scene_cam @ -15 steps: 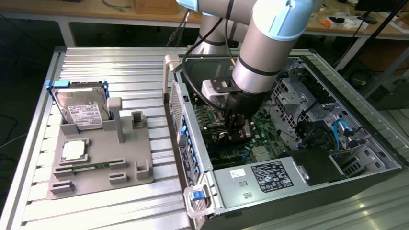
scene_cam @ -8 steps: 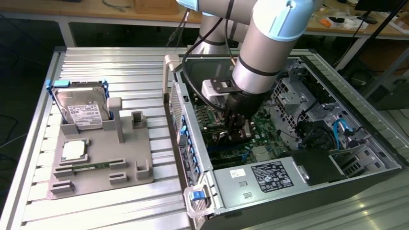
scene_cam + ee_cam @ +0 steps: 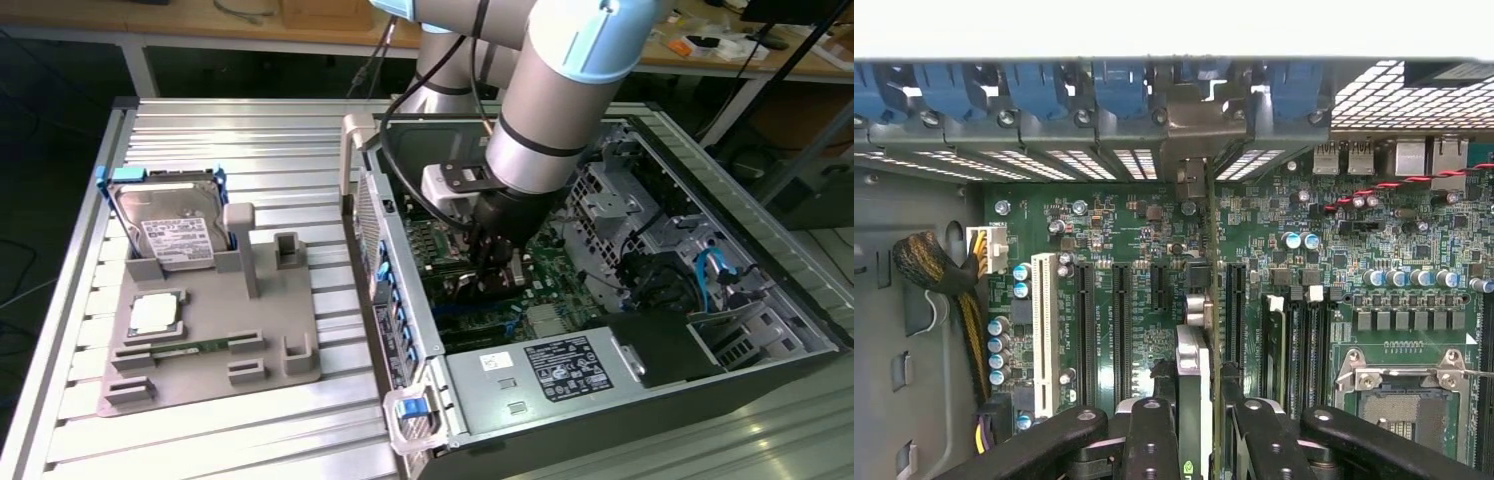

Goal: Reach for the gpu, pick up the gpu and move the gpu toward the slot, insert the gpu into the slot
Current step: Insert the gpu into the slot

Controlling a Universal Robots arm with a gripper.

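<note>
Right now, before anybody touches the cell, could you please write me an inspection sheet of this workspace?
Surface: ribbed metal table carrying a grey tray and an open computer case.
Job's things: graphics card edge-on above the motherboard slots; cannot tell whether it is seated.
Clutter: hard drive standing on the tray, memory stick lying on it.
Gripper: gripper shut on the graphics card, inside the case.
Cables: yellow-black bundle, red-black wires, blue cables.
Surroundings: wooden bench behind the table.
</note>
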